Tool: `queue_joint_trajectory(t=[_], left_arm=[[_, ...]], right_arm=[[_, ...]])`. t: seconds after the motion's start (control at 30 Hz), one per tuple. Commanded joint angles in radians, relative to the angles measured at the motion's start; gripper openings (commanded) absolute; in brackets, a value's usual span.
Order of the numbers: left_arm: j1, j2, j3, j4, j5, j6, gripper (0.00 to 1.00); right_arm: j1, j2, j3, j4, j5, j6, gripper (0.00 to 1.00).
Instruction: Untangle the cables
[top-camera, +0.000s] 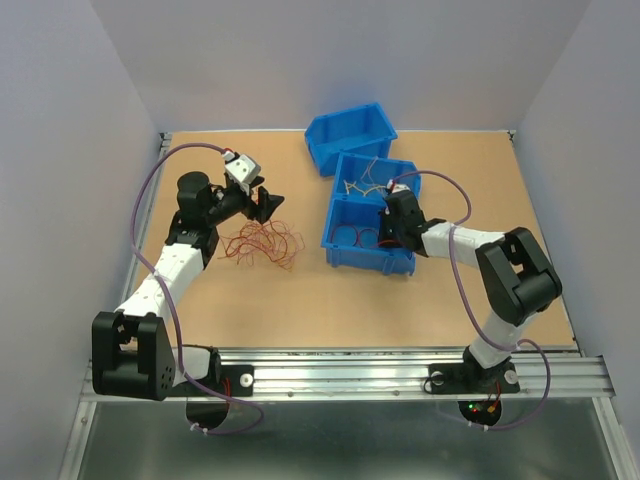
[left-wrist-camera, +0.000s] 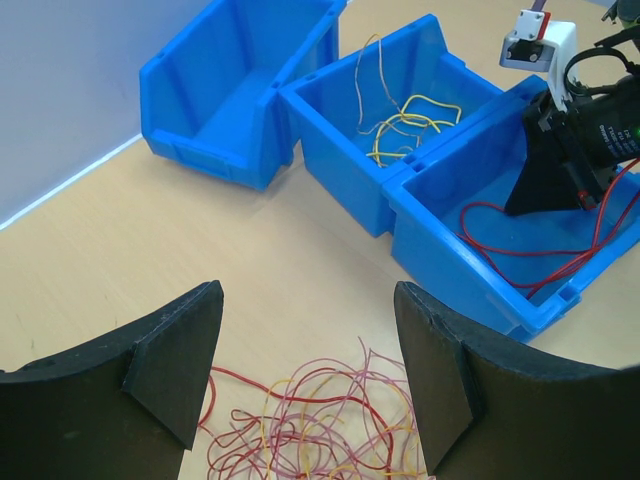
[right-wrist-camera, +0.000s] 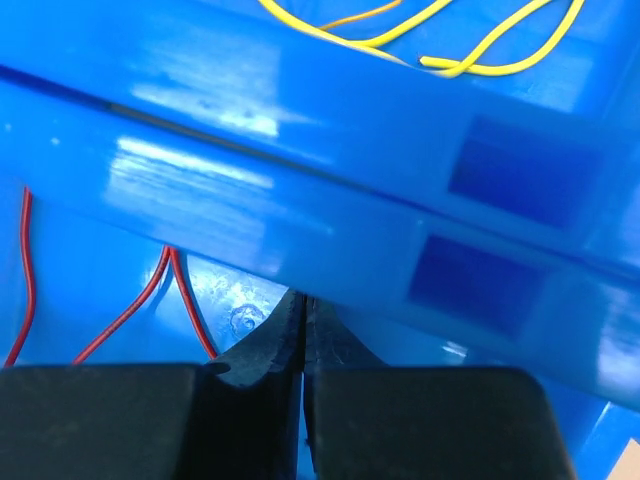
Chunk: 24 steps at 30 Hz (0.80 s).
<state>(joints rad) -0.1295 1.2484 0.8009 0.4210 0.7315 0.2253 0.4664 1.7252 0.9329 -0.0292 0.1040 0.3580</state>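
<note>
Your spread left hand (left-wrist-camera: 308, 296) could drag the whole wire tangle (left-wrist-camera: 320, 425) if it closes low; your right hand (right-wrist-camera: 302, 330), pressed together in the blue bin (right-wrist-camera: 300, 170), may snag the red wires (right-wrist-camera: 130, 315).

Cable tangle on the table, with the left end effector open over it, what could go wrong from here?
1. The cable tangle mixes red, orange and yellow loops; the open left end effector may pinch several at once and tighten knots.
2. The right end effector sits shut low inside the near bin beside red cables; withdrawing could snag one out or nudge the bin.
</note>
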Motion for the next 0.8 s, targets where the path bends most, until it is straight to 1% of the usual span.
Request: queue_joint_trajectory(t=[0.0,0.07,0.1,0.2,0.33,0.37,0.43,0.47,0.5,0.53,0.6,0.67,0.73,0.77], left_arm=[[-0.005,0.0,0.054,0.03,0.005,0.013,0.8],[-0.007,0.0,0.052,0.029,0.0,0.013,0.8],[-0.007,-0.001,0.052,0.03,0.002,0.014,0.8],[-0.007,-0.004,0.052,0.03,-0.01,0.014,0.8],[-0.007,-0.01,0.05,0.03,-0.033,0.014,0.81],[-0.007,-0.024,0.046,0.029,-0.084,0.006,0.83],[-0.005,-0.047,0.032,0.045,-0.153,0.003,0.99],[-0.005,-0.075,0.006,0.079,-0.212,-0.003,0.99],[-0.005,-0.09,-0.008,0.094,-0.231,-0.004,0.99],[-0.005,-0.102,-0.018,0.108,-0.247,-0.003,0.99],[-0.005,-0.121,-0.037,0.127,-0.25,-0.003,0.99],[-0.005,-0.119,-0.032,0.104,-0.218,0.015,0.99],[-0.005,-0.1,-0.016,0.049,-0.201,0.083,0.96],[-0.005,-0.093,-0.005,-0.017,-0.205,0.106,0.96]], right_arm=[[0.008,-0.027,0.058,0.02,-0.007,-0.024,0.06],[0.011,-0.062,0.061,0.02,-0.018,-0.028,0.13],[0.009,-0.099,0.063,0.02,-0.024,-0.033,0.27],[0.012,-0.156,0.058,0.014,-0.029,-0.043,0.41],[0.015,-0.236,0.05,0.009,-0.062,-0.056,0.45],[0.014,-0.263,0.049,0.009,-0.069,-0.059,0.45],[0.015,-0.288,0.049,0.008,-0.075,-0.062,0.5],[0.015,-0.309,0.049,0.006,-0.075,-0.067,0.52],[0.015,-0.318,0.05,0.006,-0.067,-0.07,0.59],[0.015,-0.328,0.052,0.006,-0.064,-0.073,0.61],[0.015,-0.345,0.063,0.005,-0.066,-0.083,0.61],[0.015,-0.354,0.081,0.006,-0.067,-0.088,0.61],[0.015,-0.358,0.098,0.006,-0.067,-0.085,0.61],[0.017,-0.357,0.11,0.006,-0.066,-0.077,0.61]])
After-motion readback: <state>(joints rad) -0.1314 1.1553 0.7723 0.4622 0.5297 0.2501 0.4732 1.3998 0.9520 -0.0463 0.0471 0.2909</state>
